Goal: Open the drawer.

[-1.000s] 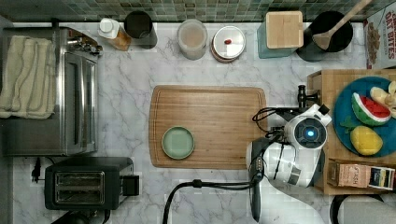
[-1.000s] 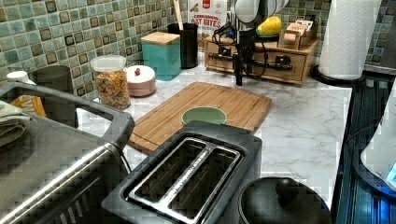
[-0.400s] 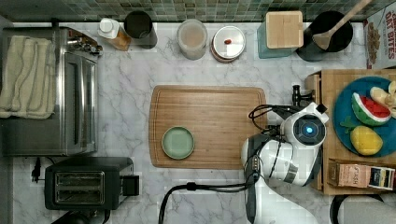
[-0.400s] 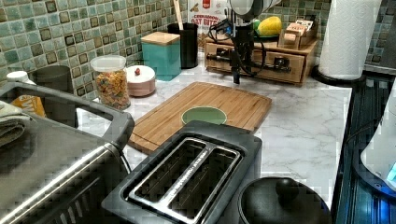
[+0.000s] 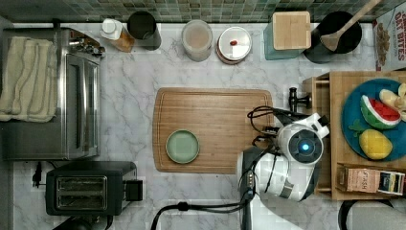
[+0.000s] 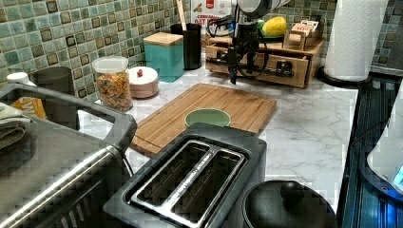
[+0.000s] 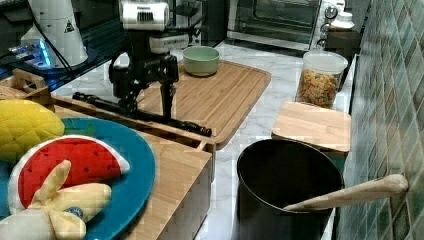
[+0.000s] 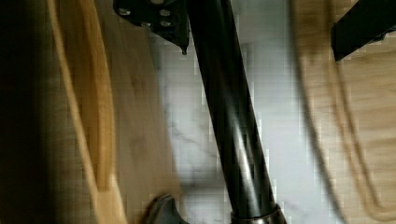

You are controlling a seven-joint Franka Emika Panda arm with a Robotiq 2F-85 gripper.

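The drawer sits in a wooden stand at the top view's right and is pulled out a little toward the cutting board. Its long black bar handle runs along the drawer front. My gripper points down over the handle, open, with one finger on each side of the bar. In the wrist view the handle passes between the spread fingers, close against one of them. From above, the arm's wrist covers most of the handle, and one post sticks out.
A bamboo cutting board with a green bowl lies just beside the drawer front. On the stand is a blue plate of toy fruit. A toaster, a toaster oven and jars along the tiled wall stand farther off.
The gripper and the handle have shifted toward the top view's left, and the drawer has slid out of the stand with them.
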